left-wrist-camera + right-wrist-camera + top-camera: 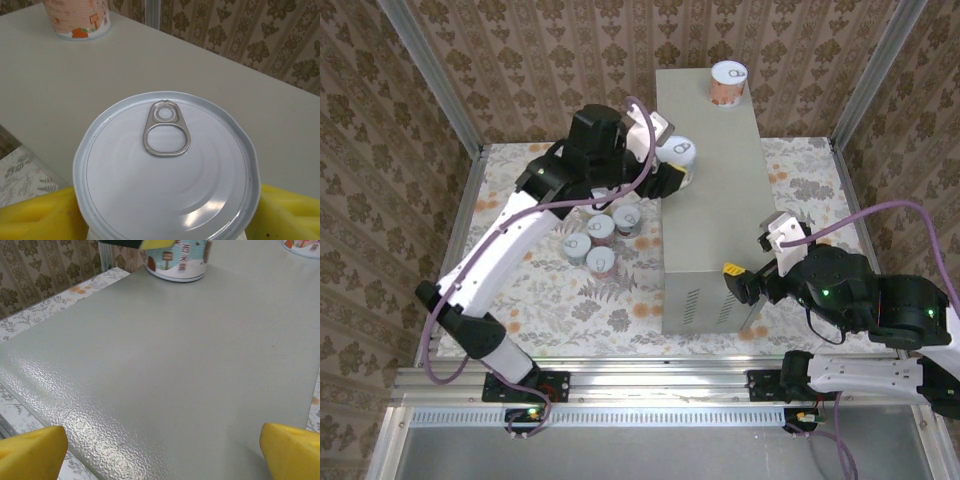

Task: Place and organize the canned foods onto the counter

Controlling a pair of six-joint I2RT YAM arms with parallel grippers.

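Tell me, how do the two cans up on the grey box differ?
The teal can is at the counter's left edge, gripped by the left claw; the pinkish can stands free at the far end. Labels differ: teal and white against pinkish orange. Both are upright with silvery pull-tab lids.

the counter [712,215] is being borne by the floral floor [620,305]. on its top a pinkish tin [728,84] is being carried well beyond the left pincer [677,170], and a teal tin [681,151] within that pincer. five tins [602,240] are being carried by the floor, near the pincer's left.
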